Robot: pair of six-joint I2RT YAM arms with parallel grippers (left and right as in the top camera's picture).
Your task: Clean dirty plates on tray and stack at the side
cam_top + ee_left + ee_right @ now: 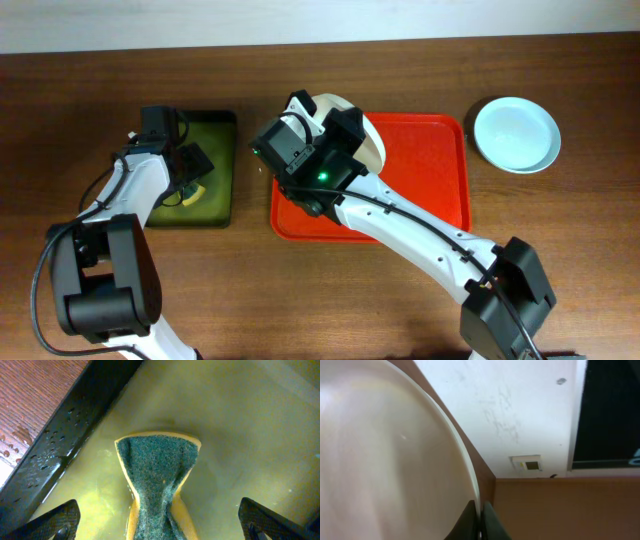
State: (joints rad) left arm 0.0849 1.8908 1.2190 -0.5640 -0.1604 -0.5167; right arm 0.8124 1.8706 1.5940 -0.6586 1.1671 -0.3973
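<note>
we read this as roughly the middle of the job. one mint-green plate [516, 134] already sits on the table [580, 230] to the right of the red tray [430, 180], so the side stack looks begun. the right gripper [481, 522] is clamped on the rim of the white plate [385, 460], holding it tilted up over the tray's far left corner. the left gripper [160, 521] hangs with its fingers spread wide over the sponge [157, 467], which lies in the yellowish water of the dark tray [222, 120]. only stacking this plate is left, and we can't see a third plate (perhaps hidden under the arm).
</note>
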